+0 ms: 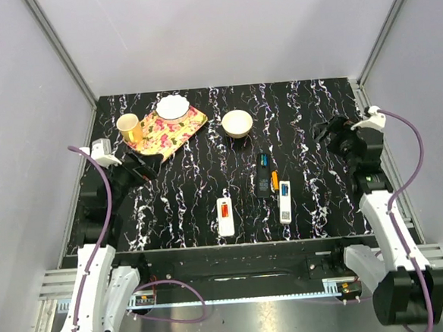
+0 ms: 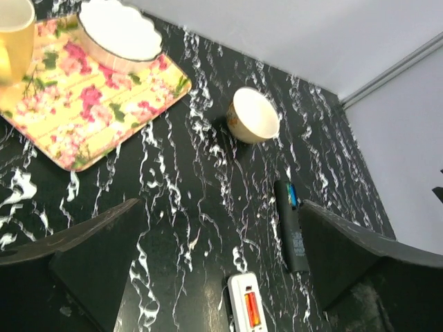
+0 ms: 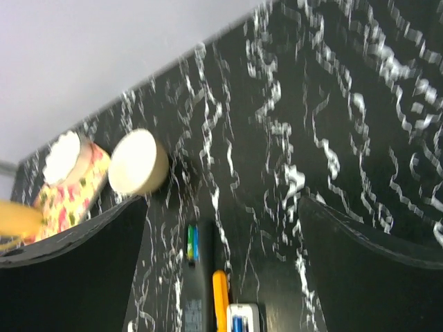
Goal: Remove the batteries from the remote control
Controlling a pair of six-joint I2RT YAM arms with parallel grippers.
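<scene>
Right claw [image 3: 220, 202] wide, batteries [image 3: 192, 243] blurred

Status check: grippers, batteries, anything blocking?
Left gripper open, right gripper open, both empty. Red battery in white remote; green and blue batteries in black remote. Nothing blocking them; bowl sits beyond.

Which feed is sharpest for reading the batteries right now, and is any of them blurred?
Left wrist: sharp, the red battery in the white remote reads clearly. Top external: sharp, evenly lit, but distant. Right wrist: smeared by blur, table veining streaked.
</scene>
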